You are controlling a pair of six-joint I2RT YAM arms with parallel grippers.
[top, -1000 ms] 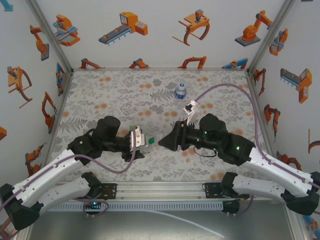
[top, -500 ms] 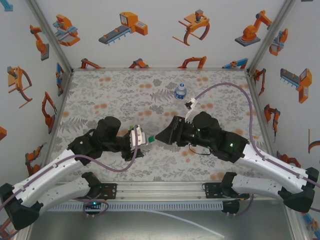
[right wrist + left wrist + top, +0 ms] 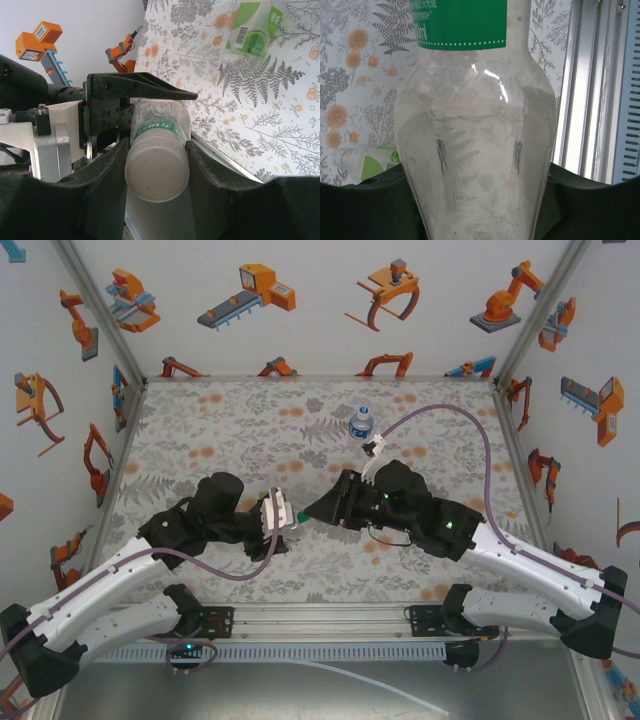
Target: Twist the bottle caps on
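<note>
Left claw (image 3: 292, 524) grips green-labelled bottle (image 3: 470, 125); right claw (image 3: 156, 150) clamps its far end; blue-labelled bottle (image 3: 361, 423) stands at their 1 o'clock.

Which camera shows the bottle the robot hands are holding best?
The right wrist view: the held bottle shows its round end, green label and sides. The left wrist view sits so close that its clear body and label edge spill past the picture. The top view makes it a tiny speck.

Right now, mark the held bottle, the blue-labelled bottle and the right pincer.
held bottle (image 3: 462, 22): left wrist view, green label
blue-labelled bottle (image 3: 360, 426): top external view, label
right pincer (image 3: 310, 514): top external view, between fingertips
</note>
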